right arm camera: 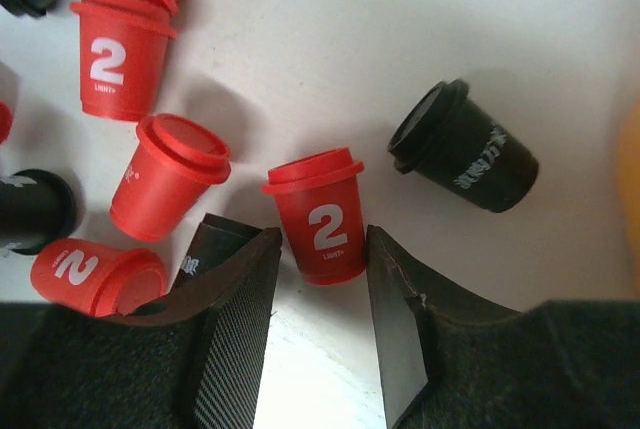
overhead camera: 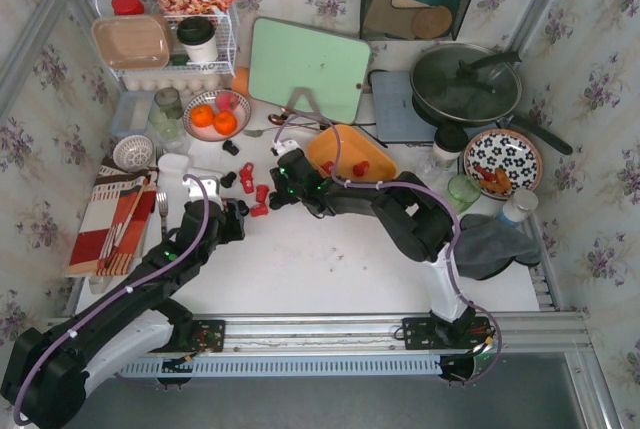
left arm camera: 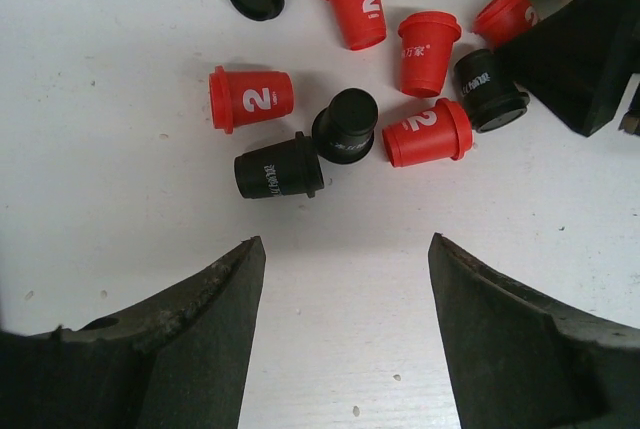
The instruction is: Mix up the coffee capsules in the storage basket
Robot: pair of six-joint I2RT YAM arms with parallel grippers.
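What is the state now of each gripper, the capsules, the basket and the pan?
left gripper, open, empty.
right gripper, jaws around a red capsule; grip unclear.
coffee capsules, mostly scattered on the table, many on their sides.
storage basket, only a few capsules inside.
pan, lid on.

1. Most capsules [overhead camera: 250, 187] lie loose on the table [overhead camera: 330, 259], just left of the basket [overhead camera: 372, 147].
2. A few lie in the basket.
3. One capsule [right arm camera: 320, 219] sits between the right fingers [right arm camera: 235, 329]; whether both touch it is unclear.
4. The left fingers [left arm camera: 190, 339] flank bare table before the cluster.
5. Oranges [overhead camera: 213, 119] sit behind the capsules; a plate [overhead camera: 510, 154] lies right of the basket.
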